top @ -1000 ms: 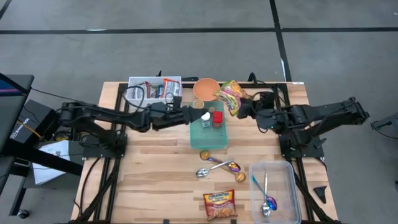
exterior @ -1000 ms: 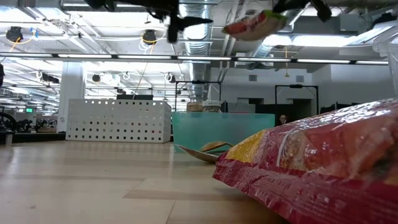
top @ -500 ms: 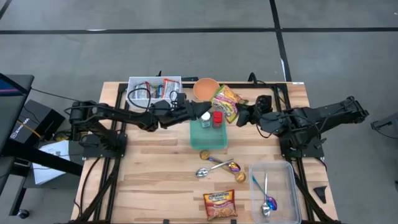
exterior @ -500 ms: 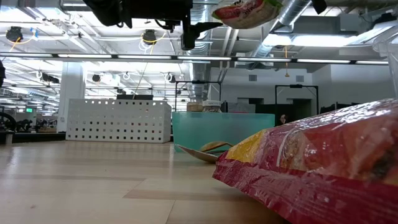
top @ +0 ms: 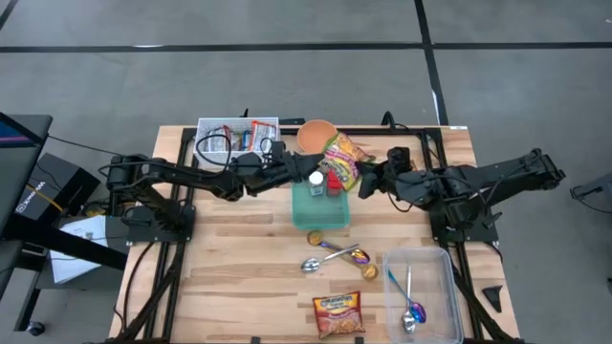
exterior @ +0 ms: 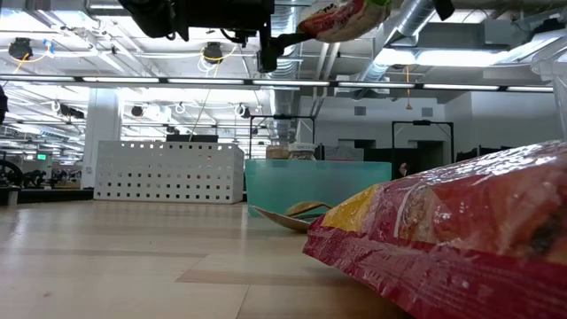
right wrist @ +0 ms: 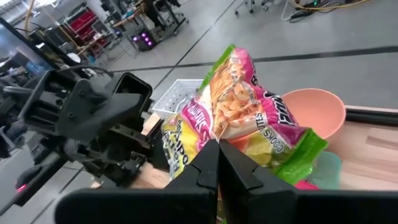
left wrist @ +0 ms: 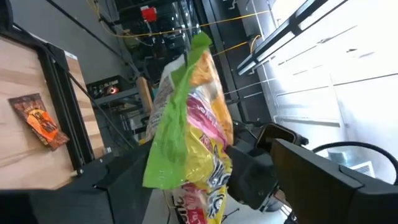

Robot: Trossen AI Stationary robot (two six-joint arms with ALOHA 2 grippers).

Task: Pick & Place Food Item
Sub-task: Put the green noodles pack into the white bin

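**Snack bag held aloft over the teal tray**

The right end effector (right wrist: 214, 163) is pinched tight on the edge of a snack bag (top: 342, 159), holding it in the air high above the far end of the teal tray (top: 320, 212). The bag is green, yellow and pink, printed with pictures of golden rings; in the right wrist view the word "COOKS", can be read on its face, while the larger lettering is too crumpled to make out. The left end effector (top: 295, 172) hangs just beside the bag on the tray's left side, its fingers spread wide with nothing between them.

Inside the tray stand two small bottles, one white-capped (top: 316, 182) and one red (top: 335, 182). A peach-coloured bowl (top: 316, 136) sits just beyond the tray, and a white perforated basket (top: 236, 137) of packaged snacks lies to the bowl's left. Nearer than the tray lie loose spoons (top: 335, 255), a clear plastic bin (top: 426, 291) with more spoons, and a red-and-yellow noodle packet (top: 338, 314) whose print is unreadable.

The worktop (top: 239, 277) is pale wooden planking on a black frame, standing on grey concrete floor. The low view shows an open industrial hall with ceiling ducts, strip lights and a white perforated basket on the worktop.
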